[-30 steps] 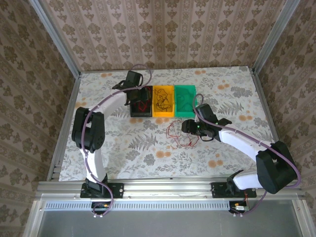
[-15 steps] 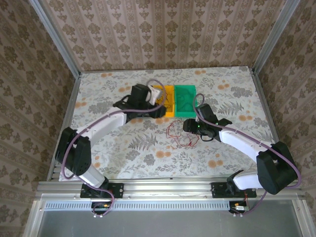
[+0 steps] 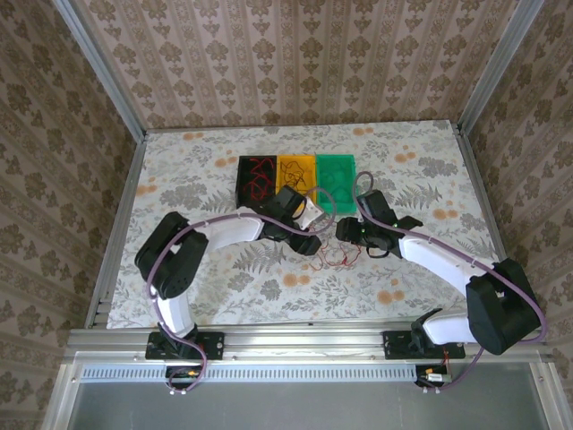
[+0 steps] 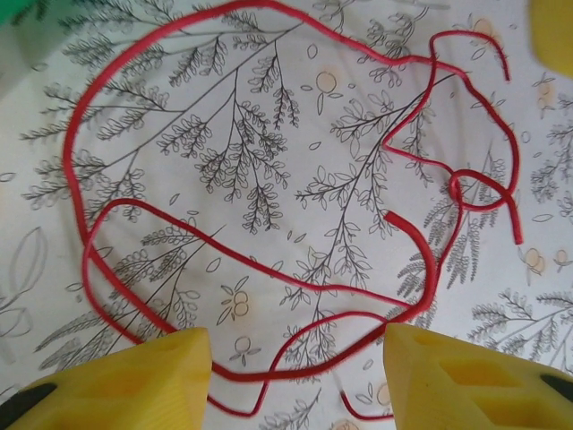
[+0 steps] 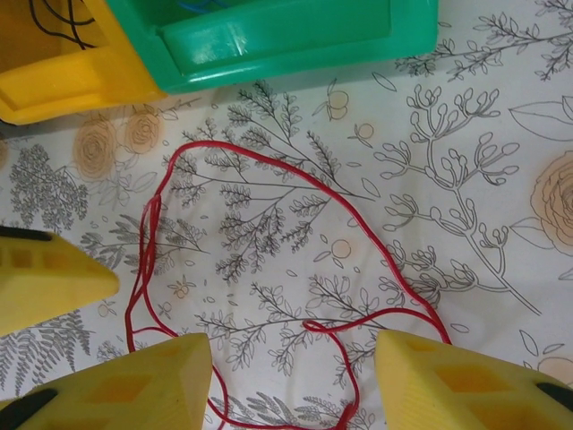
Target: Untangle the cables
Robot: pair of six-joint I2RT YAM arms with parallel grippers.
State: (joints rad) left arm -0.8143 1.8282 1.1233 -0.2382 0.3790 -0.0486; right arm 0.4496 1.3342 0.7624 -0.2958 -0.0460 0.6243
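Flowered cloth covers the counter, and the loose red cable lies on it in wide loops, just in front of the yellow tray and green tray (a black tray with red wire sits beside them). I see the left gripper and right gripper both released, jaws spread over the cable, pinching nothing.

A thin red cable lies slack in overlapping loops at the table's middle. Another red cable sits coiled in the black tray, a black cable in the yellow tray, toward the far edge.
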